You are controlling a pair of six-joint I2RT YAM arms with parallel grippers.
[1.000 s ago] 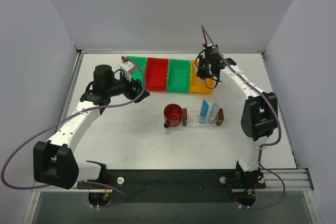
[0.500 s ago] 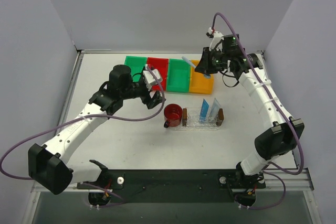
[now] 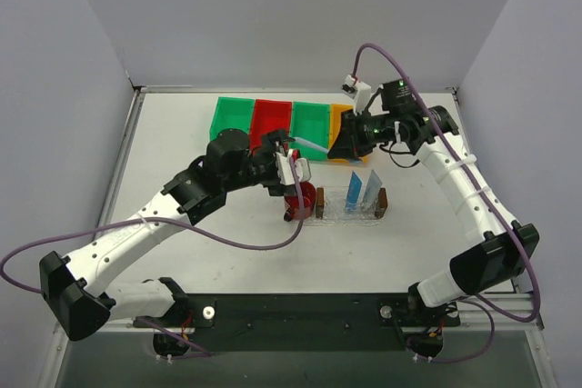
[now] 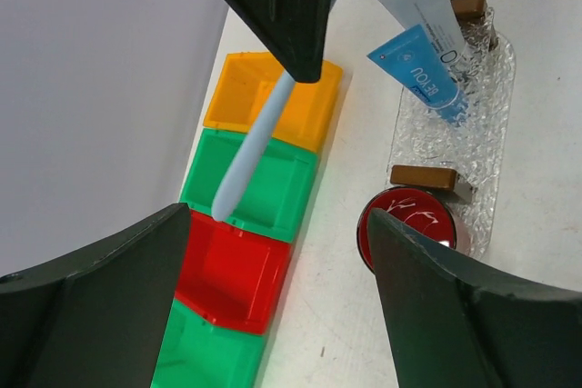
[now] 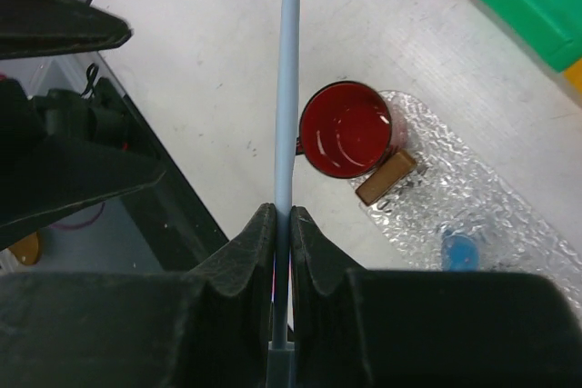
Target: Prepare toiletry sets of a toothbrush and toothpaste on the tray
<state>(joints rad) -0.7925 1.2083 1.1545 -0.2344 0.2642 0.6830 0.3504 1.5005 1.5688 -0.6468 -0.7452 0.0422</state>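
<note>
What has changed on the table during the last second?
The right gripper lifted the toothbrush out of the orange bin and carried it toward the tray. The left gripper, open, swung rightward toward the red cup. The toothpaste, cup and bins stayed put.

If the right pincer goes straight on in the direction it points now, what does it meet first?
Probably the open left pincer: the toothbrush held in the right pincer points toward the gap between its jaws, as the left wrist view shows. Depth is unclear, so it may pass beside them.
</note>
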